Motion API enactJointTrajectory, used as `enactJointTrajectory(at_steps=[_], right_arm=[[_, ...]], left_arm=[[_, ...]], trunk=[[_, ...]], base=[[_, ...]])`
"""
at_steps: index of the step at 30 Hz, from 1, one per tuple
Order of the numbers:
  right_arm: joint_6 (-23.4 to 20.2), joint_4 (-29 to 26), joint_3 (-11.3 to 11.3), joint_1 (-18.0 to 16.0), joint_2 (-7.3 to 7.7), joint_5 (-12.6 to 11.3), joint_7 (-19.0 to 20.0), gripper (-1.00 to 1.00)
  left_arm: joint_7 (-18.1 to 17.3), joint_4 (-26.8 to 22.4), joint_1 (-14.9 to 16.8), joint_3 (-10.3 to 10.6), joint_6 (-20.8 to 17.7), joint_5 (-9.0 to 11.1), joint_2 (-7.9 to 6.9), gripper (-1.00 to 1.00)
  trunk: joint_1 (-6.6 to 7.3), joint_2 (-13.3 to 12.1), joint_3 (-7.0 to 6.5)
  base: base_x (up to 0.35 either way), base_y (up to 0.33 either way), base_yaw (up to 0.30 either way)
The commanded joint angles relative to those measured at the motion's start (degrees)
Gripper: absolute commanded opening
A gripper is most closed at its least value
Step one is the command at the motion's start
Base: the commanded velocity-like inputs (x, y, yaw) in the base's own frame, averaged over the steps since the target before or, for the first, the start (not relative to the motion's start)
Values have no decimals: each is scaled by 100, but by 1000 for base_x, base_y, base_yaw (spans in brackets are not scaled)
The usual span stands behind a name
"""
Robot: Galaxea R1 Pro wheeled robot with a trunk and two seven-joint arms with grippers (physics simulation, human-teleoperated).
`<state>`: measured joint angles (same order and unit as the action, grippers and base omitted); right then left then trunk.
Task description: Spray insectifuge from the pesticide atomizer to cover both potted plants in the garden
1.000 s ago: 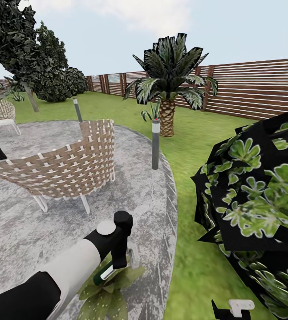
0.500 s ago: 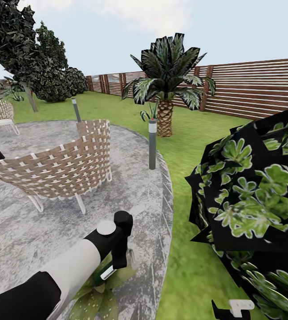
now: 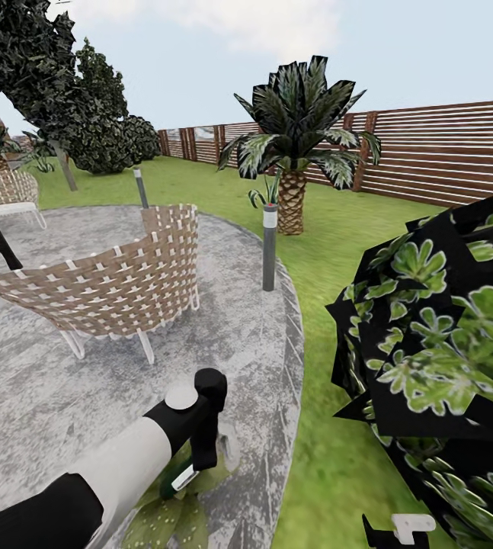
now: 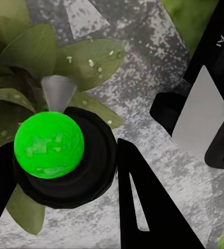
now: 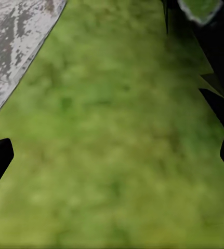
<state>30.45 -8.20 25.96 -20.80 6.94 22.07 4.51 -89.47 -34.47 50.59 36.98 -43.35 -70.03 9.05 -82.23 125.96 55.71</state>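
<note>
Left wrist: tool (image 4: 65,207) grips atomizer (image 4: 49,148) above plant (image 4: 86,62).

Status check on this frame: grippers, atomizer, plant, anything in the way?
Left gripper shut on atomizer, nozzle over potted plant. White specks on leaves. Right gripper open above lawn. Nothing in the way.

Lighting: even, bright daylight under a pale sky (image 3: 398,46); no distinct sun direction, no cast shadows on the patio (image 3: 40,381). Glare: none. Head view: sharp, low-resolution textures, jagged leaf edges on the shrub (image 3: 444,343) at right. Right wrist view: lawn (image 5: 117,129) soft, blurred throughout.
</note>
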Motion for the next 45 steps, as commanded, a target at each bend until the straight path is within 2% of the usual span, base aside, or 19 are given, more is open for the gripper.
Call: enactJointTrajectory(at_steps=[1,5,8,20,32,35,37,40,43,45], right_arm=[[19,3,49,-3,0,14,49,100],[17,3,49,-3,0,16,48,100],[21,3,49,-3,0,15,46,100],[20,3,49,-3,0,15,49,100],[17,3,49,-3,0,16,47,100],[20,3,49,-3,0,16,46,100],[18,3,49,-3,0,16,48,100],[16,5,49,-3,0,16,50,100],[18,5,49,-3,0,16,48,100],[17,5,49,-3,0,16,47,100]], left_arm=[[-53,-7,-18,10,-59,-36,10,-100],[-53,-7,-31,11,-59,157,59,-100],[-53,-7,-32,18,-59,215,61,-100],[-53,-200,-29,11,-65,226,57,-100],[-53,-213,-30,11,-79,234,61,-100],[-53,-375,-30,1,-96,253,61,-100],[-53,-463,-29,-17,-107,355,58,-100],[136,-503,-29,-110,-123,688,31,-100],[371,-460,-134,-443,-127,1073,-42,-100],[460,-489,-362,-644,-110,1171,-98,-100]], trunk=[[1,2,5],[1,2,5],[1,2,5],[1,2,5],[1,2,5],[1,2,5],[1,2,5],[1,2,5],[1,2,5],[1,2,5]], base=[[0,0,2],[0,0,0],[0,0,0],[-21,-97,10],[-322,-13,261],[-155,-17,278],[-29,-4,278],[-7,-1,278],[-1,0,277],[0,0,272]])
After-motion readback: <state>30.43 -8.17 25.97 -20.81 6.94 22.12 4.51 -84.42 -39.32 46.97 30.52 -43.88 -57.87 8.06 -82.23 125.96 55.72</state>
